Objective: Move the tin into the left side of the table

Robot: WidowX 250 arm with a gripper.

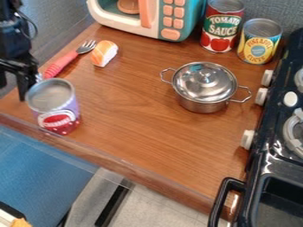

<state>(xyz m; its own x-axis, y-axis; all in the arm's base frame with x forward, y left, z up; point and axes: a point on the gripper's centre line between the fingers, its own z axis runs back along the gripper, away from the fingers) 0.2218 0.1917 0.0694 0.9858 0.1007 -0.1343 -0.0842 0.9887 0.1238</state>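
Observation:
At the left edge of the view, the black gripper [13,83] hangs with its two fingers apart and nothing visible between them. A tin [58,106] with a purple and red label stands upright near the table's front left edge, just right of and slightly below the gripper. Its bare metal top faces up. The wooden table [136,128] runs from this tin across to the stove.
A red-handled fork [61,63] and a sushi toy [104,53] lie behind the tin. A lidded steel pot [204,86] stands right of centre. Tomato [222,26] and pineapple [260,42] cans stand at the back right, beside a toy microwave [148,17]. The stove [275,146] borders the right.

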